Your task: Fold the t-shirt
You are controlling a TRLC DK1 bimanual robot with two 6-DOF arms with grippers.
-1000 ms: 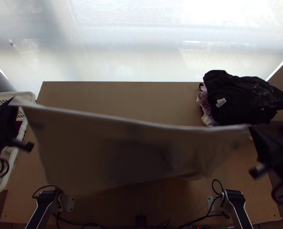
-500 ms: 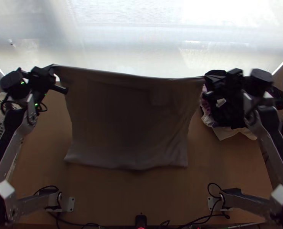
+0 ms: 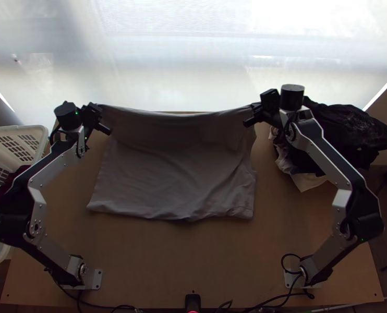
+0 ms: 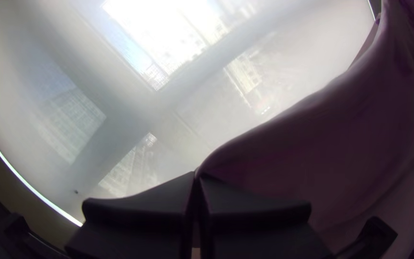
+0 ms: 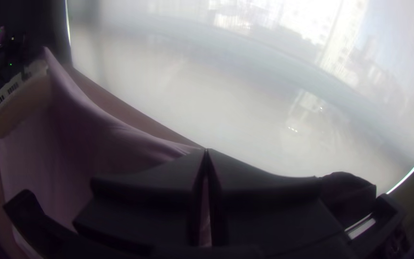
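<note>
The t-shirt lies broadly spread over the middle of the bench, its near edge roughly straight and flat on the wood, its far edge drawn between the two hands and sagging a little in the middle. The left hand is clenched on the far edge at the left end; in its wrist view the left hand has its tips together on the cloth, which runs off in a loose slope. The right hand pinches the other end of that edge, and in its wrist view the cloth comes to a point at the closed tips. Some soft creases cross the cloth. Beside the right arm sits a heap of dark clothes, and beyond the left arm a white basket.
</note>
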